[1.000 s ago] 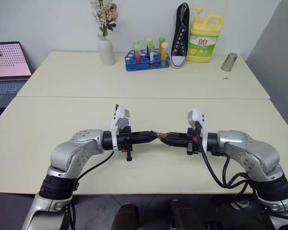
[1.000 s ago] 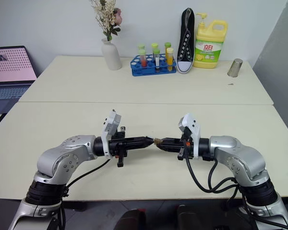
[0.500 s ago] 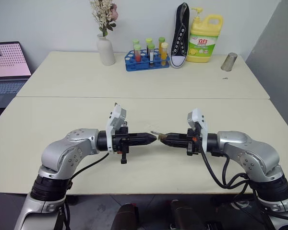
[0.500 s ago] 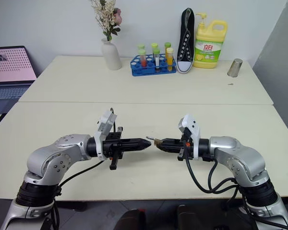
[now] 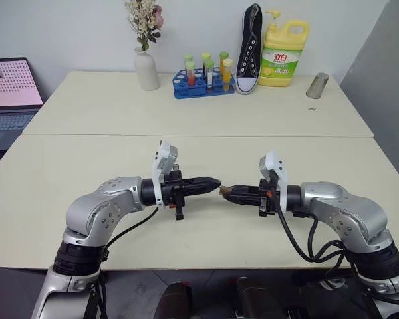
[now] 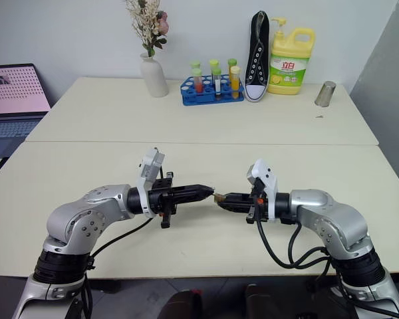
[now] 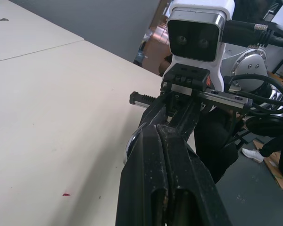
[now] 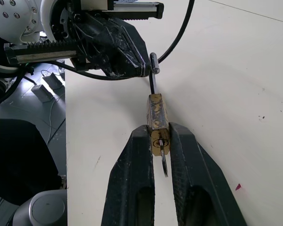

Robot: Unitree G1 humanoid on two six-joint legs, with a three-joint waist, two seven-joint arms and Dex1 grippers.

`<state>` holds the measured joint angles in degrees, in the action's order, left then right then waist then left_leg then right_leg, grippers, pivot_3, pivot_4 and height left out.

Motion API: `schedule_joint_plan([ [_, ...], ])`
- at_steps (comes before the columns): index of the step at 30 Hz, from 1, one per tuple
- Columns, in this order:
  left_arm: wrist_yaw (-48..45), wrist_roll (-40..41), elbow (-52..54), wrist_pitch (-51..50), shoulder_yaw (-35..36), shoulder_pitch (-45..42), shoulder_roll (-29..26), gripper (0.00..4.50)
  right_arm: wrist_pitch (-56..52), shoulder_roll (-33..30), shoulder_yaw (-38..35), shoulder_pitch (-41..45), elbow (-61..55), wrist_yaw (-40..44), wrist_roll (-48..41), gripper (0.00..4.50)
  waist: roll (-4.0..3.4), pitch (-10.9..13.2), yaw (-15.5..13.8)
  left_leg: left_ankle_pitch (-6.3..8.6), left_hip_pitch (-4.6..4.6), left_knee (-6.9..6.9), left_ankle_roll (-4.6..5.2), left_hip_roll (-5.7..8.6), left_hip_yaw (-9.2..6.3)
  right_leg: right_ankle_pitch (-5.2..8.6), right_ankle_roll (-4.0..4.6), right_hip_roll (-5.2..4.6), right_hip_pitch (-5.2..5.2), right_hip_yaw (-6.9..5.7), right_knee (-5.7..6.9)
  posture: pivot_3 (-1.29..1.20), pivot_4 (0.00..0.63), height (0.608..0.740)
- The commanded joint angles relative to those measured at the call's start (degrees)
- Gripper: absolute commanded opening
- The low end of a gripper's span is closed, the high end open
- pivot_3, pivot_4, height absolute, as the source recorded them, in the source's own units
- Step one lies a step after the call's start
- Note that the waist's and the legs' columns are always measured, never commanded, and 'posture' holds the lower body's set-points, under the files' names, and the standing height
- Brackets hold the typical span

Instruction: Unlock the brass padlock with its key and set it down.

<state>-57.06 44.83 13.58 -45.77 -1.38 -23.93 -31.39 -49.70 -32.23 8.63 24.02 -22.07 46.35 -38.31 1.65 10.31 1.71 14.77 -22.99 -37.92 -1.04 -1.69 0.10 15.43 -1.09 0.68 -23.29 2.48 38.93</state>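
Note:
The brass padlock [image 8: 158, 117] hangs above the table, with my right gripper [image 8: 159, 131] shut on its body. The key [image 8: 163, 162] sticks out of the padlock's keyhole between the right fingers. A thin shackle [image 8: 153, 84] reaches from the padlock toward my left gripper [image 5: 216, 181]. That gripper is shut, and its tips touch the shackle's end. I cannot tell whether they clamp it. The two grippers point at each other over the near table [image 5: 86, 159]. In the left wrist view the shut left fingers [image 7: 153, 155] hide the padlock.
At the back of the far table stand a vase of flowers [image 5: 146, 70], a blue rack of tubes [image 5: 204, 83], a black sneaker [image 5: 251, 46], a yellow detergent bottle [image 5: 283, 53] and a metal cup [image 5: 317, 86]. A laptop [image 5: 10, 86] sits at the left.
The left gripper drew back to the left from the padlock half a second ago and has come back to the shackle's end. The right gripper and the padlock kept still.

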Motion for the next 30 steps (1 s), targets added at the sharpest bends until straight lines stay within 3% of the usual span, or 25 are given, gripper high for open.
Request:
schedule_joint_plan([
  [1, -1.5, -0.9, 1.5, 2.3, 0.6, -0.4, -1.4, 0.00, 0.3, -0.4, -0.6, 0.3, -1.3, 0.8, -0.5, 0.12, 0.00, 0.0, 0.0, 0.00, 0.00, 0.00, 0.00, 0.00, 0.00, 0.00, 0.00, 0.00, 0.00, 0.00, 0.00, 0.00, 0.150, 0.740],
  [5, -2.6, -9.2, 1.9, 11.7, 0.3, 0.2, -5.4, 0.00, -0.9, -1.0, -1.1, -0.1, -1.5, 0.5, -1.1, 0.12, 0.00, 0.0, 0.0, 0.00, 0.00, 0.00, 0.00, 0.00, 0.00, 0.00, 0.00, 0.00, 0.00, 0.00, 0.00, 0.00, 0.150, 0.740],
  [7, -5.5, -20.5, 0.4, 26.1, -2.6, 2.2, -10.3, 0.00, -3.1, -1.1, -1.7, -0.1, -1.0, -0.1, -2.0, 0.12, -0.02, 0.0, 0.1, 0.00, 0.01, 0.04, 0.00, -0.01, 0.02, 0.01, 0.03, 0.00, -0.03, 0.03, 0.00, 0.00, 0.150, 0.740],
  [9, -8.5, -28.3, -2.2, 38.9, -4.8, 4.9, -13.8, 0.37, -5.2, -1.3, -1.4, 0.5, -0.5, -0.3, -2.6, 0.12, -0.04, 0.0, 0.1, 0.00, 0.02, 0.08, -0.01, -0.02, 0.04, 0.04, 0.10, 0.00, -0.04, 0.04, -0.01, 0.00, 0.150, 0.740],
  [13, -11.0, -33.6, -5.8, 54.5, -6.3, 9.9, -14.7, 1.46, -12.2, 0.8, -2.3, 2.3, 2.0, -2.6, -5.3, 0.12, -0.04, 0.0, 0.0, 0.01, 0.02, 0.11, -0.01, -0.01, 0.09, 0.07, 0.28, -0.31, -0.04, 0.02, -0.03, 0.00, 0.150, 0.740],
  [21, -10.3, -32.8, -6.5, 57.7, -5.8, 11.1, -13.0, 4.04, -22.4, 4.1, -1.7, 3.9, 6.9, -6.5, -7.5, 0.12, -0.04, 0.0, -0.2, 0.01, -0.03, 0.08, 0.00, -0.02, 0.05, 0.10, 0.19, -0.33, -0.05, -0.03, -0.03, 0.00, 0.150, 0.740],
  [23, -10.3, -32.6, -6.6, 57.2, -5.6, 10.9, -12.8, 4.50, -23.2, 5.1, -0.9, 4.7, 9.4, -7.2, -6.7, 0.12, -0.04, 0.0, 0.0, 0.01, -0.03, 0.08, 0.00, -0.02, 0.06, 0.10, 0.18, -0.32, -0.05, -0.04, -0.03, 0.00, 0.150, 0.740],
  [30, -11.7, -31.8, -5.6, 55.5, -6.5, 10.6, -13.0, 4.50, -25.8, 8.2, 0.4, 9.1, 18.3, -8.1, -4.5, 0.12, -0.05, 0.0, 0.1, 0.01, -0.02, 0.09, 0.00, -0.07, 0.04, 0.10, 0.18, -0.23, -0.07, -0.05, 0.01, 0.00, 0.150, 0.740],
])
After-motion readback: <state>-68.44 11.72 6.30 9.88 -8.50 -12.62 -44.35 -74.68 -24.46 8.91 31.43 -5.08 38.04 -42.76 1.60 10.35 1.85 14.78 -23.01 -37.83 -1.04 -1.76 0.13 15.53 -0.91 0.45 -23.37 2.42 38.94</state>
